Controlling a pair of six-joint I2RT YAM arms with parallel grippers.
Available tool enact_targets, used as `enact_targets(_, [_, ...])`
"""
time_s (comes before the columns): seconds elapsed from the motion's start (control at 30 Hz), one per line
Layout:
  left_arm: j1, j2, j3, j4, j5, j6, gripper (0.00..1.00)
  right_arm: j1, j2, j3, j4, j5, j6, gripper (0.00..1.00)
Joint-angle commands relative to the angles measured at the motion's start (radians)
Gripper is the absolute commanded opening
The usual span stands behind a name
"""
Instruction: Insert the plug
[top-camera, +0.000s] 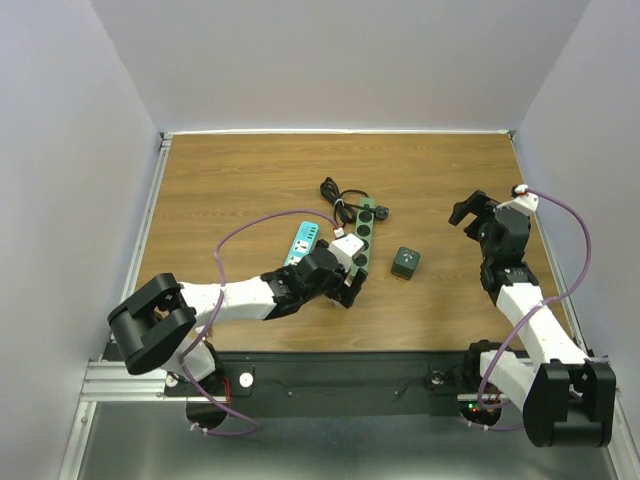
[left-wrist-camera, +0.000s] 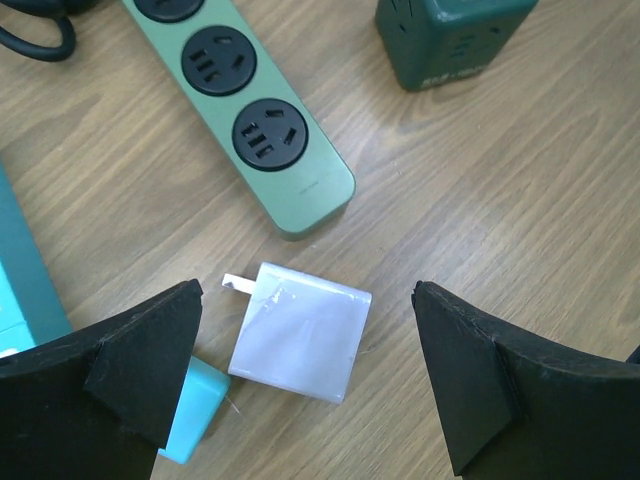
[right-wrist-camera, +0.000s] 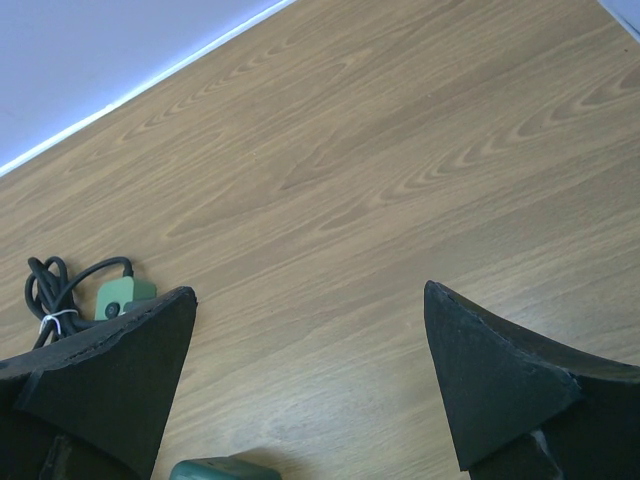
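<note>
We see the white plug (left-wrist-camera: 300, 330) flat on the worktop (left-wrist-camera: 520, 200), just off the green power strip's (left-wrist-camera: 245, 120) end — between the left pincer's (left-wrist-camera: 305, 295) spread fingers. The right pincer (right-wrist-camera: 310, 295) gapes too, well apart.

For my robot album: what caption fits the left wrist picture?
Open left gripper hovers over a white plug lying near the green power strip.

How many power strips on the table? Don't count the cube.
2. The dark green strip lies mid-table, its near end by the white plug. The teal strip lies just left of it, near end hidden under the left arm.
</note>
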Motion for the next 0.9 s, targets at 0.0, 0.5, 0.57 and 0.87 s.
enact_targets(0.0, [-0.001, 0.011, -0.014, 0.008, 0.049, 0.020, 0.99, 0.003, -0.011, 0.032, 0.007, -0.006, -0.007, 1.00])
enact_targets(0.5, [-0.013, 0.077, -0.038, -0.011, 0.041, -0.014, 0.93, 0.002, -0.006, 0.040, 0.003, -0.022, -0.009, 1.00])
enact_targets(0.57, [-0.015, 0.082, -0.040, -0.015, 0.039, -0.023, 0.93, 0.002, -0.009, 0.043, -0.002, -0.026, -0.010, 1.00])
enact_targets(0.87, [-0.050, 0.140, -0.035, -0.056, 0.015, -0.110, 0.52, 0.003, -0.018, 0.061, -0.026, -0.067, -0.007, 1.00])
